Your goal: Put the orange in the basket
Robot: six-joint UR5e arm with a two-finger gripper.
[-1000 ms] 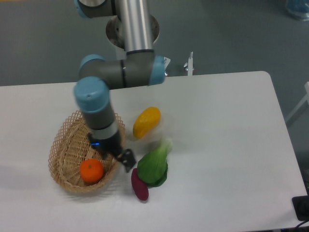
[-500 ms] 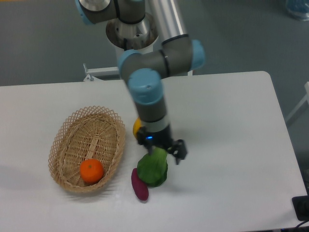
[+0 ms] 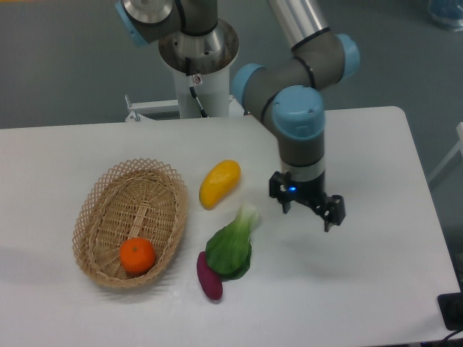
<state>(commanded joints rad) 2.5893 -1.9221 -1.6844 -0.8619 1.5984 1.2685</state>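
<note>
Bright orange against tan wicker: I see the orange resting inside the basket, down at the near end of the oval, close against the woven wall there. The basket sits on the left part of the white table. Just right of its rim lies a yellow mango-like fruit, tilted, and below that a leafy green vegetable with its pale stalk pointing up toward the mango. A dark purple sweet potato lies touching the green's lower left edge, near the basket's near-right side. My gripper hangs over bare table well to the right of the produce, fingers spread apart with nothing between them. A small blue light shows on the wrist above it.
</note>
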